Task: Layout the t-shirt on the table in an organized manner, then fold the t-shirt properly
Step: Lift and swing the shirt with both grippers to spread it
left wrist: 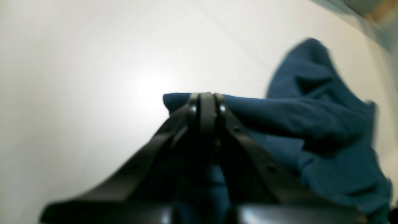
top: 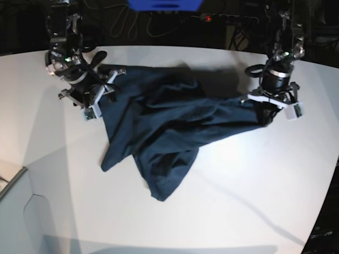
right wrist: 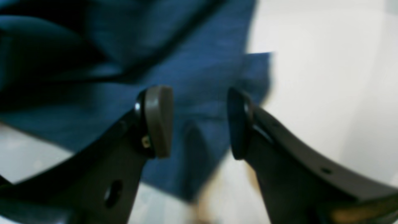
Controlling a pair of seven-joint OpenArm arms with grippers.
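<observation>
Left fingers (left wrist: 207, 105) pinch soft navy t-shirt (top: 169, 127), rumpled on matte table (top: 254, 185)

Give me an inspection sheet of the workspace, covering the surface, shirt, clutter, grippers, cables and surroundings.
Surface: white table, curved edge.
Job's things: navy t-shirt, crumpled, not laid flat, pulled taut toward the left gripper.
Clutter: nothing seen.
Grippers: left gripper shut on a t-shirt edge; right gripper open, above cloth, holding nothing.
Cables: dark cables behind the table.
Surroundings: blue box at the far edge; dark background.
</observation>
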